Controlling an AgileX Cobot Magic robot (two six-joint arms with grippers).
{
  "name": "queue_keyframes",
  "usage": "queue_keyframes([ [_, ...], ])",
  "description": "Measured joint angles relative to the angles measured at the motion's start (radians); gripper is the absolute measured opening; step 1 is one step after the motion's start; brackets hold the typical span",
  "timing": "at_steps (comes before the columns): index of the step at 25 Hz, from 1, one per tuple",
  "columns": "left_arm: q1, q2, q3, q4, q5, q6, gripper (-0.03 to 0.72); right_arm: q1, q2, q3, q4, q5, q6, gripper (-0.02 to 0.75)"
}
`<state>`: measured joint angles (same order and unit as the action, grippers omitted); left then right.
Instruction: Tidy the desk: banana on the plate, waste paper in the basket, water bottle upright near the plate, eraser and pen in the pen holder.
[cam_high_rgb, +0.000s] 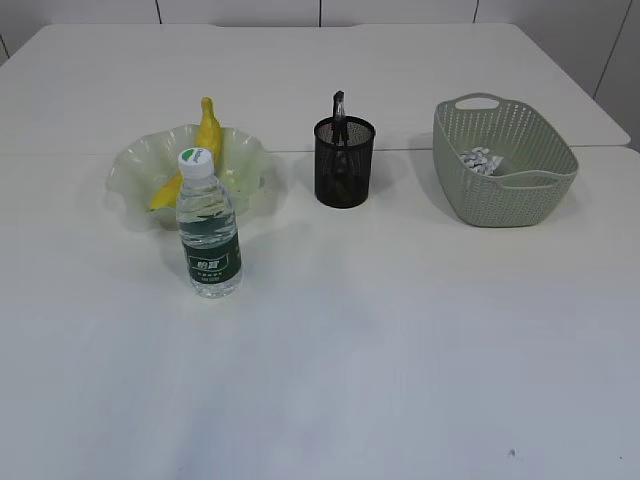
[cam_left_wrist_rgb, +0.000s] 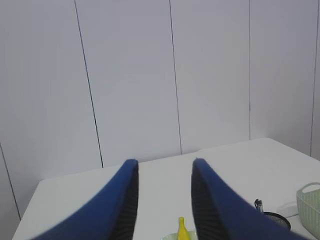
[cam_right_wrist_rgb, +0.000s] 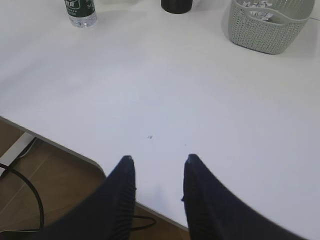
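White panelled wall backs the desk (cam_high_rgb: 400, 350), where everything looks sorted. The banana (cam_high_rgb: 205, 135) lies in the plate (cam_high_rgb: 130, 170); the water bottle (cam_high_rgb: 209, 225) stands upright just in front of the plate; the waste paper (cam_high_rgb: 481, 159) sits in the basket (cam_high_rgb: 505, 200); a pen (cam_high_rgb: 339, 108) pokes out of the pen holder (cam_high_rgb: 344, 165). The eraser cannot be made out through the mesh.

The left gripper (cam_left_wrist_rgb: 164, 172) is raised toward the wall, jaws apart and empty. The right gripper (cam_right_wrist_rgb: 156, 165) hovers near the desk's front edge, jaws also apart, holding nothing.

The main risk appears to be the bottle: tall and narrow, it could topple if an arm sweeps low past it. The banana's tip rests on the ruffled rim, so a nudge to the plate might roll it out.
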<state>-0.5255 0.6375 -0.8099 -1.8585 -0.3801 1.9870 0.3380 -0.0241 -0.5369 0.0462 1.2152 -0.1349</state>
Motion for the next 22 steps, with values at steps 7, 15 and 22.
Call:
queue_keyframes([
  [7, 0.000, -0.015, 0.000, 0.002, 0.023, 0.000, 0.241, 0.000, 0.000, 0.001, -0.012, 0.000, -0.013, 0.249],
  [15, 0.000, -0.017, 0.000, 0.002, 0.025, 0.000, 0.240, 0.000, 0.000, 0.001, -0.046, 0.000, -0.018, 0.248],
  [22, 0.000, -0.017, 0.000, 0.002, 0.025, 0.000, 0.240, 0.000, 0.000, 0.001, -0.027, 0.041, -0.018, 0.248],
])
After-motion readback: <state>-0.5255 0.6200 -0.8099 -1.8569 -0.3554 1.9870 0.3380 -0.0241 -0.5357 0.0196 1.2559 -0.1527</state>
